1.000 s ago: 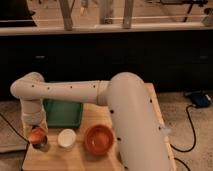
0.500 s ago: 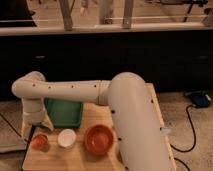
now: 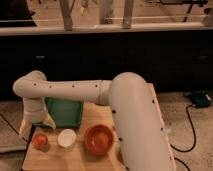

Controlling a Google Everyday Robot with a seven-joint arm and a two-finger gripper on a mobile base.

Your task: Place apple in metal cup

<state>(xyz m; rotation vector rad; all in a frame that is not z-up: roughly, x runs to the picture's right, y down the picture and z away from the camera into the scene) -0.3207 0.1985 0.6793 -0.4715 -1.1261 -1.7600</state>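
Observation:
The apple (image 3: 40,140), small and orange-red, sits at the front left of the wooden table. Only a thin dark edge of the metal cup (image 3: 39,148) shows around its lower side, so the apple appears to rest in the cup. My gripper (image 3: 36,127) hangs just above and slightly behind the apple, at the end of the white arm that reaches in from the right. Its fingers (image 3: 24,131) are spread apart and hold nothing.
A small white cup (image 3: 66,138) stands right of the apple, and a wide orange-red bowl (image 3: 98,139) right of that. A green bin (image 3: 64,112) sits behind them. The table's left edge (image 3: 26,155) is close to the apple.
The gripper was down over the apple and cup a second ago. It has since lifted up and back, leaving the apple uncovered in place.

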